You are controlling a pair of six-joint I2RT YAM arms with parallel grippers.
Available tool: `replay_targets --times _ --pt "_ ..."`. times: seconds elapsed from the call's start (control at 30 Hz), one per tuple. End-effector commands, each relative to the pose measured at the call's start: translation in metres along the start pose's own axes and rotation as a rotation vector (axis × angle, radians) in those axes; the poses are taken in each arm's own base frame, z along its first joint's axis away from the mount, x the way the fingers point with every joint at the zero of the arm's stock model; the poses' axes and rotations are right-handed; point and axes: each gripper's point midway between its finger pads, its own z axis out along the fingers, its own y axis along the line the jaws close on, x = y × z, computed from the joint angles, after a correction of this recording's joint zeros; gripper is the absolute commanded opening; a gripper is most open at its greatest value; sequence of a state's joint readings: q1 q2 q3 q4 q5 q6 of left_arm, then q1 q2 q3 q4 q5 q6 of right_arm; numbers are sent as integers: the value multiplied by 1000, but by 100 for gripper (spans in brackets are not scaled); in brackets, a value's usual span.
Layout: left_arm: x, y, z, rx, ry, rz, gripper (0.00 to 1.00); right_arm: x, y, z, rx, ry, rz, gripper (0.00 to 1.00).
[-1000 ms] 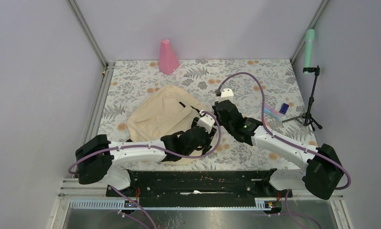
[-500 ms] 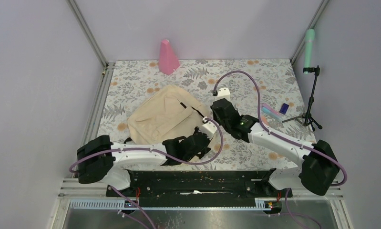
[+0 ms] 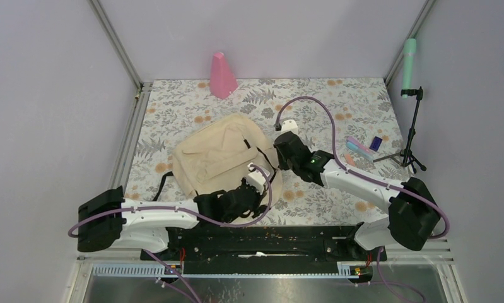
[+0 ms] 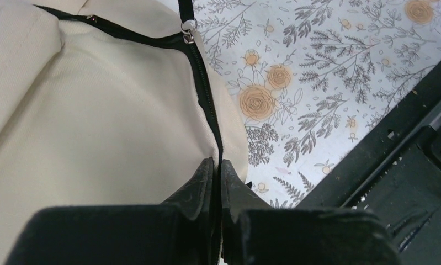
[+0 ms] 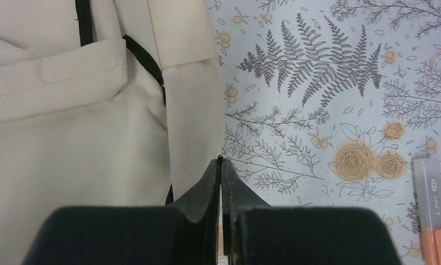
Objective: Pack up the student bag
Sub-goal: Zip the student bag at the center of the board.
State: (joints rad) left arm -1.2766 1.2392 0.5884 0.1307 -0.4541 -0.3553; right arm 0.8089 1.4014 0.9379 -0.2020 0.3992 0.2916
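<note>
The left gripper (image 4: pixel 214 168) pinches the student bag (image 3: pixel 214 154) at its zipper (image 4: pixel 207 99); the right gripper (image 5: pixel 220 165) clamps the zipper's pull strap. Probably to draw the zipper along.

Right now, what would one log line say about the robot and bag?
left tool: shut on bag at zipper | right tool: shut on zipper pull strap | bag: lying on table

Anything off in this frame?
Only pale crumbs scattered on the black base plate at the near edge. The student bag lies flat, its zipper pinched by the left claw and the zipper's pull strap by the right claw; nothing torn or spilled.
</note>
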Motion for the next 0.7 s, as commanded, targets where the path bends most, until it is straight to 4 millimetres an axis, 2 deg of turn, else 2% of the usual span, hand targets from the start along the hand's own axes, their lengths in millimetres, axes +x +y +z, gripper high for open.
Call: replay_targets --times 0.0,0.4,0.67 --pt "33 -12 -18 110 96 -3 0 -29 -2 4 35 -67 38 0" --pt "56 -31 -39 252 177 11 0 -18 5 31 56 -36 41 0" --pt "63 -42 -51 322 206 2 0 -31 9 47 87 -54 27 0"
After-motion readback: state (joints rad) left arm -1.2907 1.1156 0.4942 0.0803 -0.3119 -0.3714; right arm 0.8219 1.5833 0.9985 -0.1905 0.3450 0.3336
